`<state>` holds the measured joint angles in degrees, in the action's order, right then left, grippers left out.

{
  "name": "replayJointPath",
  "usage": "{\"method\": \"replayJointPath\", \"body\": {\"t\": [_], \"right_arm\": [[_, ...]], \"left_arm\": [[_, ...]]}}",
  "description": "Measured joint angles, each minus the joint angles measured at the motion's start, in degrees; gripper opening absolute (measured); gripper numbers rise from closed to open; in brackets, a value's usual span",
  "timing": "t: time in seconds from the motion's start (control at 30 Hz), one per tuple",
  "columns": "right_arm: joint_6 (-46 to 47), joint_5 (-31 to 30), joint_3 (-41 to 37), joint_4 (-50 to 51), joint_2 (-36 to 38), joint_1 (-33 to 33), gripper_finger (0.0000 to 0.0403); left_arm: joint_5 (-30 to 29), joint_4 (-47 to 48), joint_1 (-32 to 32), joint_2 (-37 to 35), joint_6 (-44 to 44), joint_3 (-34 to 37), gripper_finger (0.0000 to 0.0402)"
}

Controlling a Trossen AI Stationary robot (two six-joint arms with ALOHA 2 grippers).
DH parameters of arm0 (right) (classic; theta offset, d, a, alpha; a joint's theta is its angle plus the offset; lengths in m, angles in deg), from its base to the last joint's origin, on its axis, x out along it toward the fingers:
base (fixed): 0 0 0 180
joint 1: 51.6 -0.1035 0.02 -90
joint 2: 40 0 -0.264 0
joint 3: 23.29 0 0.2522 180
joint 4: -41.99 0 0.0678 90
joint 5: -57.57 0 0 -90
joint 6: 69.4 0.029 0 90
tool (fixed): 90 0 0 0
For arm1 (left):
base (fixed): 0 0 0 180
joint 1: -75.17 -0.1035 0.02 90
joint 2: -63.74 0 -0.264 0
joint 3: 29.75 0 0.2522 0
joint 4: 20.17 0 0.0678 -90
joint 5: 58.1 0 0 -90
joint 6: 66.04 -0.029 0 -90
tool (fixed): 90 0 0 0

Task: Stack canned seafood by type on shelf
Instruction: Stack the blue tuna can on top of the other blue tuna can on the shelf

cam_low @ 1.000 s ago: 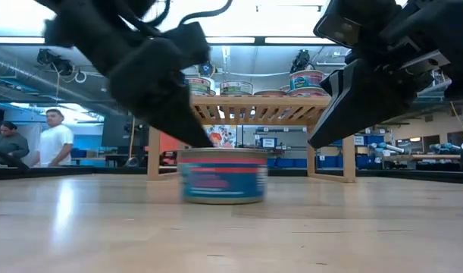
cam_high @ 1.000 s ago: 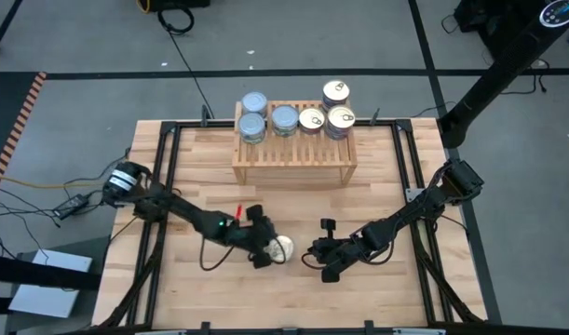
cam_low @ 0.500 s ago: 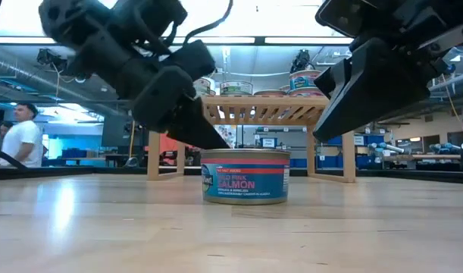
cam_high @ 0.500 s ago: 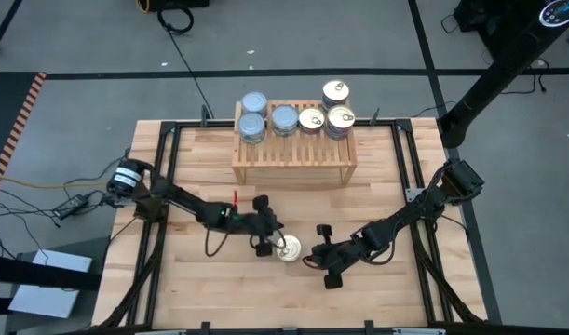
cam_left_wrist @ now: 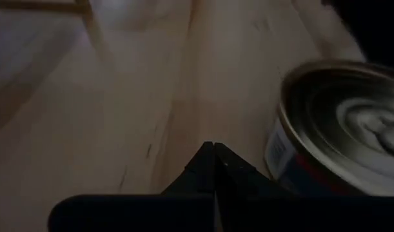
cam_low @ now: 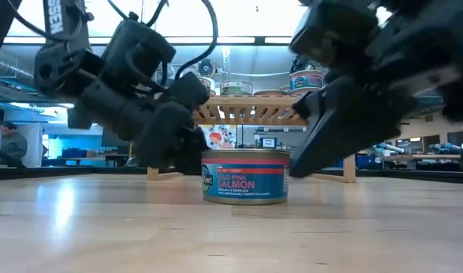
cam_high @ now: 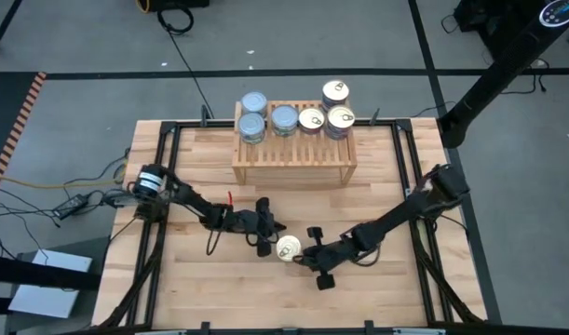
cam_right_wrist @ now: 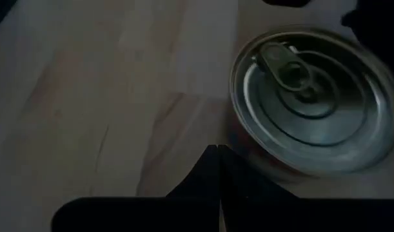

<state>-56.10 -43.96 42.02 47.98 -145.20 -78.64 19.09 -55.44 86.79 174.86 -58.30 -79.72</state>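
Golden-lidded salmon tin upright on the table, between left pincer and right pincer, both pressed together.

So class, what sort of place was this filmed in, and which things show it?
Probably a robotics lab or workshop: a framed plank table on a taped concrete floor, ceiling strip lights, and workbenches behind.

Salmon tin beside closed jaws

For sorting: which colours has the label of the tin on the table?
Blue with a red band, on the tin; low view.
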Motion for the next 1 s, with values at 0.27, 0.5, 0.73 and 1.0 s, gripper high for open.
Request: {"method": "replayJointPath", "body": {"t": [0.27,0.5,0.73,1.0], "right_arm": [[-1.07,0.85,4.41,-0.04,-5.47,2.41,0.0006],[0.47,-6.46,4.59,0.11,-4.28,2.98,0.0007],[0.67,-8.26,4.59,0.46,-1.17,2.9,0.0007],[5.87,-11.17,4.61,3.7,3.86,3.4,0.0007]], "left_arm": [[1.22,-5.31,0.11,4.8,0.14,-0.75,0.0003],[0.71,-5.39,0.13,4.76,-0.11,-0.71,0.0003],[0.61,-5.14,0.13,4.76,-0.72,-0.7,0.0003],[0.56,-4.44,0.39,4.67,-1.93,-0.81,0.0004]]}}
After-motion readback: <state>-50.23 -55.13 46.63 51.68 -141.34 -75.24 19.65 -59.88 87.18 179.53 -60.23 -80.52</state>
